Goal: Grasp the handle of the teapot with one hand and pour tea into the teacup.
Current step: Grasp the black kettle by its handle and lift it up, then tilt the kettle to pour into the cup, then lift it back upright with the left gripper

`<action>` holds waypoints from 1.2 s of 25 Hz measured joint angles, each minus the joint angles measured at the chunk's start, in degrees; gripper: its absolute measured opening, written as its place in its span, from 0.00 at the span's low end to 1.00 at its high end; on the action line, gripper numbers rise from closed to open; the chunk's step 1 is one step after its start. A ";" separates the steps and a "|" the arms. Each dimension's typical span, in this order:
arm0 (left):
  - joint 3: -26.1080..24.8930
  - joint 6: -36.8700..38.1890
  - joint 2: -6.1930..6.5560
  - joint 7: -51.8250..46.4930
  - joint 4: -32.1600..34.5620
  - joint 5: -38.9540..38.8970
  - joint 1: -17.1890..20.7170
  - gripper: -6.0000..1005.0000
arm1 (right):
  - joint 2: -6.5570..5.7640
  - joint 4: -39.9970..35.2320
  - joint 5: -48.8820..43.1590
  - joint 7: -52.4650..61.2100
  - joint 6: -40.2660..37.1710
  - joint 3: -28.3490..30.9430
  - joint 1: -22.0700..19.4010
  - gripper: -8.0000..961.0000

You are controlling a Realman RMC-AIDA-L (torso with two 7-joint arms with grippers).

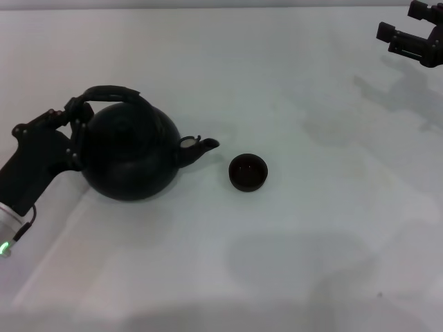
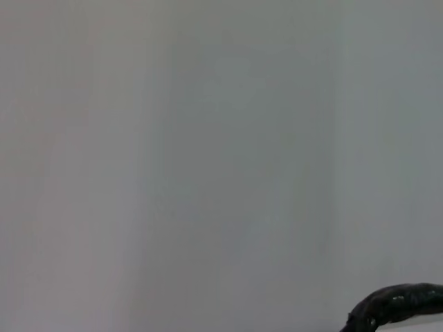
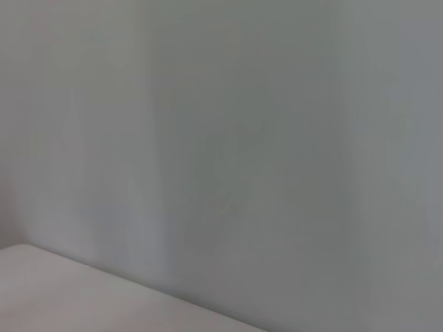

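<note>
Black teapot (image 1: 131,152) handle (image 1: 111,93) in left pincer (image 1: 75,117); teacup (image 1: 248,172) just beside spout

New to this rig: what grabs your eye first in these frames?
The big matte-black teapot dominates the left of the white table, its stubby spout aimed at the tiny dark teacup just to its right, apart from it. The left claw sits at the near end of the arched handle, while the right claw hangs parked at the far right corner.
</note>
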 joint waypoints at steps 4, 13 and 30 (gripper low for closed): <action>-0.05 -0.46 -0.06 -0.98 0.01 -1.63 0.00 0.15 | 0.00 0.37 0.01 -0.25 -0.06 0.00 0.01 0.90; 0.39 -1.75 0.41 -4.77 3.29 -2.35 -0.02 0.14 | 0.00 1.51 0.37 -2.03 0.37 0.13 0.01 0.90; 6.03 -20.53 -0.05 -43.17 47.42 20.37 6.10 0.14 | 0.09 2.78 1.11 -4.90 1.49 0.55 -0.34 0.90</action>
